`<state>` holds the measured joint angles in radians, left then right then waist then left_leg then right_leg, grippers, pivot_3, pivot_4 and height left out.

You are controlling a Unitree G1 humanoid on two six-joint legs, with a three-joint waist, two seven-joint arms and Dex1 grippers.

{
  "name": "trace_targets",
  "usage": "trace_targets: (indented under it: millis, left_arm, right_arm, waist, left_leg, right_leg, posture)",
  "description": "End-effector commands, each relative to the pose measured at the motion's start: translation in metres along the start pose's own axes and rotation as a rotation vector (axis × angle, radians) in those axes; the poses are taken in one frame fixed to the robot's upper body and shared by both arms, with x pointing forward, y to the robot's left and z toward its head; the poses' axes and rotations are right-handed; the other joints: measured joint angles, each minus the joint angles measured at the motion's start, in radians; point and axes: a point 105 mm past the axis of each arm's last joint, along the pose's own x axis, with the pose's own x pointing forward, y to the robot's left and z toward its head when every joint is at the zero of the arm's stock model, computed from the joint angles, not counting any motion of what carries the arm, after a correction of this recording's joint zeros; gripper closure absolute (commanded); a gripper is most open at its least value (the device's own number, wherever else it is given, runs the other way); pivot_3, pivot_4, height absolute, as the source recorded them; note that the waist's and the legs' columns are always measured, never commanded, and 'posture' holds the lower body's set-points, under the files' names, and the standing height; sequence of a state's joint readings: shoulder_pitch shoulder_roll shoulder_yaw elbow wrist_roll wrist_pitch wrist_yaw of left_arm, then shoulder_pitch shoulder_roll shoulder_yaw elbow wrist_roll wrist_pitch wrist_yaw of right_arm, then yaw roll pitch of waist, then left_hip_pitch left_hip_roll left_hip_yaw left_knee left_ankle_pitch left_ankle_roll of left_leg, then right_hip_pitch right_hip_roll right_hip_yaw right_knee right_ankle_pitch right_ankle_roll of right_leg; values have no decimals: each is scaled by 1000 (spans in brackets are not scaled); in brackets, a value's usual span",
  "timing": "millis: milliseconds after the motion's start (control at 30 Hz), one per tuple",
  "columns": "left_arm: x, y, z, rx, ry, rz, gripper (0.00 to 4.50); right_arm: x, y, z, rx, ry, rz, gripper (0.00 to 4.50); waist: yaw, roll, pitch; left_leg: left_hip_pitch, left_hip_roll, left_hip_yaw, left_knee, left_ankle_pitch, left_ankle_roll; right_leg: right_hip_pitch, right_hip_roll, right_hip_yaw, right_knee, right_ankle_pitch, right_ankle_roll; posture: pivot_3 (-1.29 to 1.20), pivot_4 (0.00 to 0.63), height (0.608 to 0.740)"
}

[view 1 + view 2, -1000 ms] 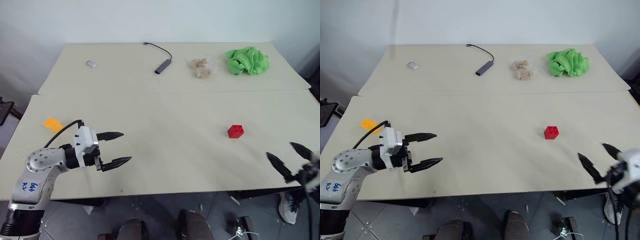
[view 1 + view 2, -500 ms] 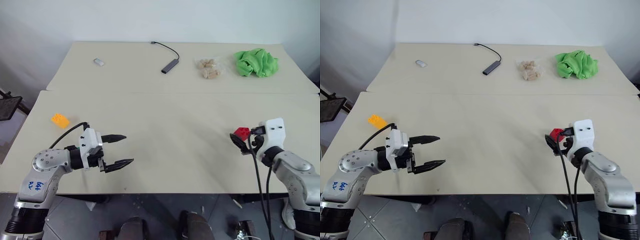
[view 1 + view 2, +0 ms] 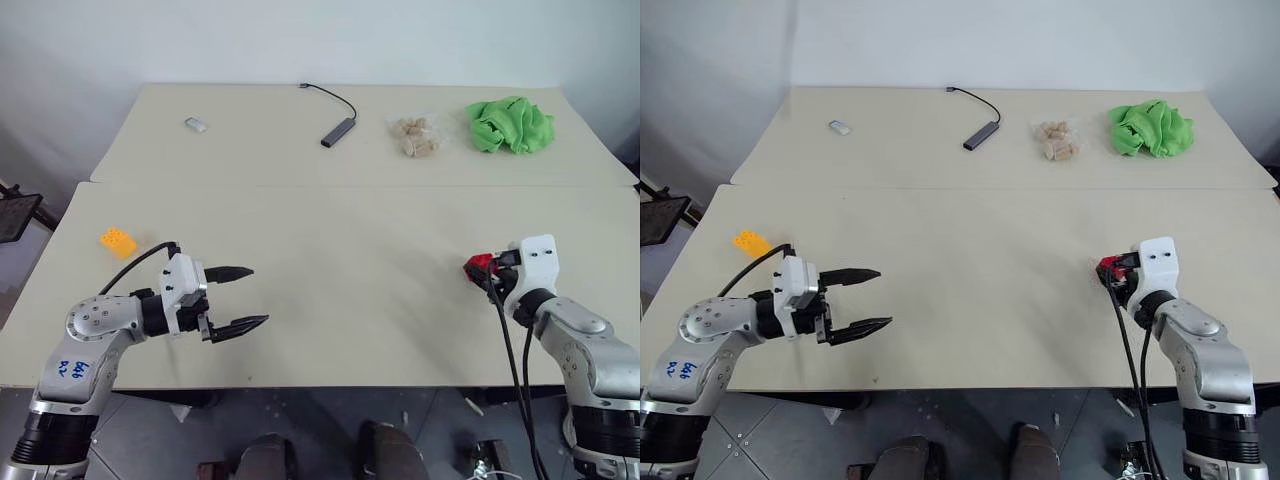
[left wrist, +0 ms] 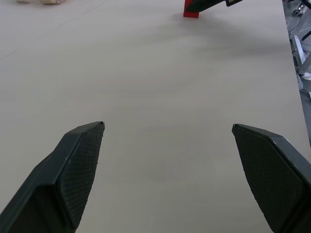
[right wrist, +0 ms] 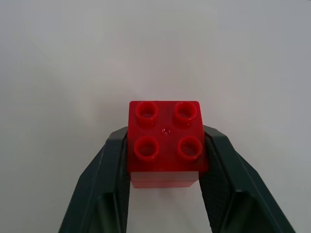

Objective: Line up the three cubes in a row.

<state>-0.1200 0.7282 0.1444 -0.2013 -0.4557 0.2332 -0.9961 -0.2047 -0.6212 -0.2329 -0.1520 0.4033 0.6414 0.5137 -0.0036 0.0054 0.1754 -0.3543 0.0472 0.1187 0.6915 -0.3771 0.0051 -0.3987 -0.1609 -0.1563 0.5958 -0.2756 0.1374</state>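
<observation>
Right gripper (image 5: 166,165) clamped on red cube (image 5: 166,143) (four studs, no legible branding); left gripper (image 3: 240,297) spread wide, empty. Blue scrawl on left arm (image 3: 72,366) unreadable; orange-yellow cube (image 3: 118,241) sits apart.

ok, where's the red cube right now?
Red cube sits on the front table's right side, clamped between the right gripper's fingers; the orange-yellow cube lies far off at the left edge.

left gripper (image 3: 240,297) jaws spread, right gripper (image 5: 165,160) jaws clamped
</observation>
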Motion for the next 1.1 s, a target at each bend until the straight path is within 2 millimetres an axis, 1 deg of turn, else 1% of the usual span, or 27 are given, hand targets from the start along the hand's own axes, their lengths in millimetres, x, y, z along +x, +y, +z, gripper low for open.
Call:
trace_targets:
  millis: [33, 67, 100, 133, 167, 267, 300, 367, 433, 500, 600, 633, 733, 767, 833, 867, 933, 967, 1000, 1033, 1100]
  left_arm:
    - [-9, -1, 10, 33, -17, 44, 0]
    - [-10, -2, 9, 30, -20, 51, 0]
    - [-10, -2, 9, 24, -26, 58, 0]
    - [-11, -2, 9, 21, -30, 63, 0]
    - [-11, -3, 8, 16, -36, 72, 0]
    - [-15, -4, 6, 15, -40, 97, 0]
    - [-16, -4, 6, 16, -38, 103, 0]
    - [-17, -6, 6, 23, -24, 106, 0]
    - [-18, -9, 8, 22, -19, 107, 0]
    - [-19, -10, 10, 17, -27, 118, 0]
    - [-23, -9, 11, 4, -40, 145, 0]
    - [-26, -7, 10, 11, -36, 166, 0]
    - [-37, 4, 14, 26, -62, 271, 0]
    - [-43, 8, 16, 35, -81, 313, 0]
    - [-61, 17, 21, 39, -145, 431, 0]
    - [-71, 21, 22, 24, -179, 491, 0]
    - [-91, 23, 17, -11, -212, 576, 0]
    - [-107, 23, 10, -37, -210, 639, 0]
    - [-129, 23, 0, -84, -203, 717, 0]
    - [-146, 22, -7, -115, -199, 770, 0]
    - [-182, 19, -24, -202, -195, 880, 0]
  right_arm:
    - [-7, 66, 36, -220, -151, 529, 2999]
    - [-7, 79, 33, -275, -122, 654, 2999]
    - [-5, 87, 29, -339, -83, 747, 2999]
    - [-2, 89, 25, -377, -51, 791, 2999]
    - [7, 97, 24, -431, -20, 864, 2999]
    - [36, 118, 31, -523, -4, 984, 2999]
    - [45, 122, 31, -553, -3, 994, 2999]
    - [55, 127, 28, -603, 5, 1030, 2999]
    - [62, 129, 28, -595, 2, 1041, 2999]
    - [66, 130, 28, -571, -5, 1052, 2999]
    - [65, 133, 28, -575, -23, 1094, 2999]
    - [66, 134, 31, -594, -54, 1085, 2259]
    - [61, 132, 43, -600, -105, 1068, 1379]
    - [56, 131, 48, -591, -134, 1063, 1057]
    - [47, 125, 58, -579, -201, 1031, 434]
    - [42, 122, 61, -576, -240, 1016, 34]
    - [29, 118, 62, -543, -298, 1016, 34]
    - [19, 116, 61, -511, -341, 1029, 34]
    - [4, 114, 59, -455, -411, 1060, 34]
    - [-7, 113, 58, -420, -462, 1078, 34]
    - [-23, 112, 53, -330, -561, 1084, 34]
  waist:
    - [-3, 0, 0]
    - [-9, 0, 0]
    - [-13, 0, 0]
    - [-18, 0, 0]
    - [-22, 0, 0]
    - [-26, -1, 1]
    - [-27, -1, 1]
    - [-28, -1, 1]
    - [-21, -1, 1]
    - [-17, -1, 1]
    - [-23, -1, 1]
    - [-24, -1, 1]
    - [-26, 0, 1]
    - [-25, 0, 1]
    - [-24, 0, 1]
    - [-23, 0, 1]
    - [-23, 0, 1]
    - [-23, 0, 1]
    - [-23, 0, 1]
    - [-22, 0, 1]
    - [-25, -1, 1]
  left_leg:
    - [0, 0, 0, 0, 0, 0]
    - [0, 0, 0, 0, 0, 0]
    - [1, 0, 1, 0, 0, 0]
    - [1, 0, 1, 0, 0, 0]
    - [1, 0, 0, 0, 0, 0]
    - [1, 0, 0, 2, 0, 0]
    - [1, 0, 0, 2, 0, 0]
    - [1, 1, 0, 2, 0, 0]
    - [0, 1, -2, 2, 0, 0]
    - [-1, 1, -4, 2, 0, -1]
    - [-2, 0, -4, 3, -1, -1]
    - [-2, 1, -4, 3, -1, -1]
    - [-1, 1, -4, 3, 0, -1]
    - [-1, 1, -4, 4, 0, -1]
    - [-2, 1, -4, 4, -1, -1]
    - [-2, 1, -4, 4, -1, -1]
    - [-2, 1, -5, 4, -1, -1]
    - [-2, 1, -5, 4, -1, -1]
    - [-2, 1, -5, 4, -1, -1]
    - [-2, 1, -5, 4, -1, -1]
    - [-1, 2, -5, 3, -2, -2]
  right_leg:
    - [0, 0, 0, 0, 0, 0]
    - [0, 0, 0, 0, 0, 0]
    - [0, 0, 0, 0, 0, 0]
    - [0, 0, 0, 0, 0, 0]
    - [0, 0, 0, 0, 0, 0]
    - [1, 0, 0, 1, 0, 0]
    - [1, 0, 0, 1, 0, 0]
    - [0, 0, 0, 2, 0, 0]
    - [0, 0, -2, 4, 0, 0]
    - [0, 0, -3, 4, 0, 0]
    - [0, 0, -3, 3, 0, 0]
    - [0, 0, -3, 3, 0, 0]
    - [0, 0, -3, 4, 0, 0]
    - [0, 0, -3, 4, 0, 0]
    - [0, 0, -3, 4, 0, 0]
    - [0, 0, -3, 4, 0, 0]
    - [0, 0, -3, 4, 0, 0]
    - [0, 0, -3, 4, 0, 0]
    - [0, 0, -3, 4, 0, 0]
    - [0, 0, -3, 4, 0, 0]
    - [0, 0, -4, 3, 0, 0]
  posture:
    - [0, 150, 740]
    - [0, 150, 740]
    - [0, 150, 740]
    - [0, 150, 740]
    - [0, 150, 740]
    - [0, 150, 740]
    - [0, 150, 740]
    - [0, 150, 740]
    - [0, 150, 740]
    - [0, 150, 740]
    - [0, 150, 740]
    - [0, 150, 740]
    - [0, 150, 740]
    - [0, 150, 740]
    - [0, 150, 740]
    - [0, 150, 740]
    - [0, 150, 740]
    - [0, 150, 740]
    - [0, 150, 740]
    - [0, 150, 740]
    - [0, 150, 740]
